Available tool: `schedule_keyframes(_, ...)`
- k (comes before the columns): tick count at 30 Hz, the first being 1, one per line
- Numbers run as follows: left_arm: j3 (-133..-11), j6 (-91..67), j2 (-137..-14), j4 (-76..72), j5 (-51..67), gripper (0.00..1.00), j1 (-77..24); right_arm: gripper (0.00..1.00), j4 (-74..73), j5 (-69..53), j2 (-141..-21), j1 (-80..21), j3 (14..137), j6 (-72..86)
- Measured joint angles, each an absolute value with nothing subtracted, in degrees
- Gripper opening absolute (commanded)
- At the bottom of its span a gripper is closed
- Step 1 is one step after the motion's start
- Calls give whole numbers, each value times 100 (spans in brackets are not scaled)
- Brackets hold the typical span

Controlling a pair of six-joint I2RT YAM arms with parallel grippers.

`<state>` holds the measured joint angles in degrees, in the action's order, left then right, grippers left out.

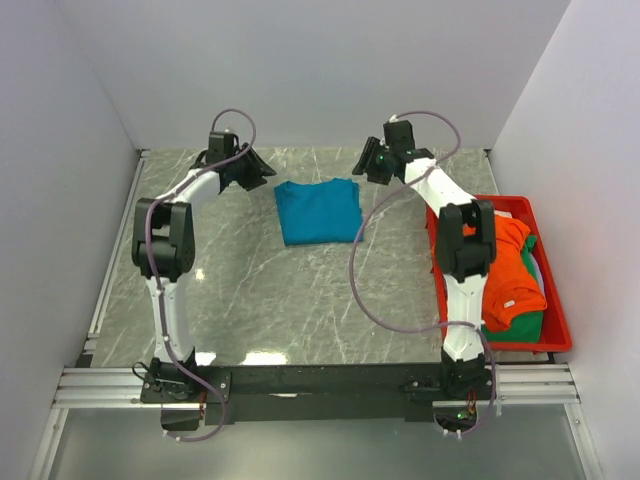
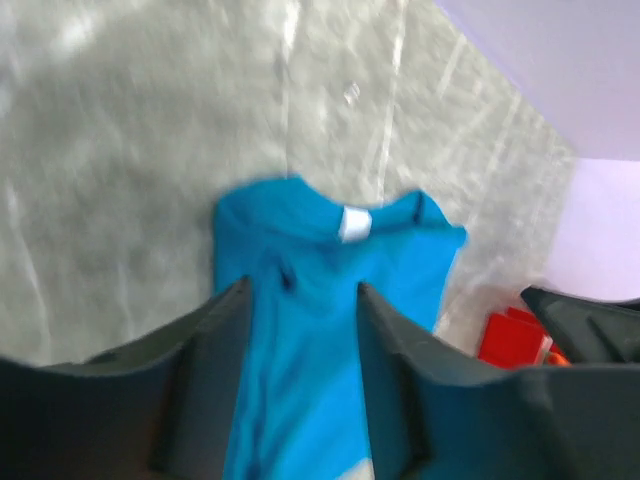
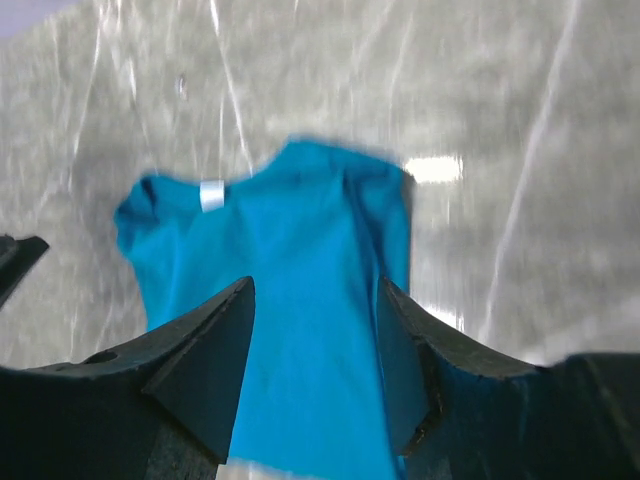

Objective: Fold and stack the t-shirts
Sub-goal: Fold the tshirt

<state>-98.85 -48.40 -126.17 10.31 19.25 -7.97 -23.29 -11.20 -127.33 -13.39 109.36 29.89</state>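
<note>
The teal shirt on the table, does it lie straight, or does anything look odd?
The teal t-shirt is folded but sits slightly askew on the table, its edges uneven and one collar corner rumpled. The other shirts in the red bin are only a loose heap.

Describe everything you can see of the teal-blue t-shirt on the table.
The teal-blue t-shirt is soft plain cloth, folded into a rough rectangle, slightly creased, its white neck label showing at the collar. It lies flat on the grey marbled table, toward the far side. Only the table touches it; the open left gripper and right gripper flank it, apart.
</note>
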Motion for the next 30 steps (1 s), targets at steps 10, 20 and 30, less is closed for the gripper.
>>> schedule_keyframes(10,-9107,-5033,-11970,626,1876,12,-1743,56,-1785,-1092,-11662,-2051,9653,3009)
schedule_keyframes(20,-10374,-4910,-13161,1052,1686,8,-1684,55,-1575,-1284,-11990,-2526,8967,3041)
schedule_keyframes(30,-10989,-4816,-13998,1372,1798,6,-1184,54,-1496,-1297,-12121,-2521,8611,3059)
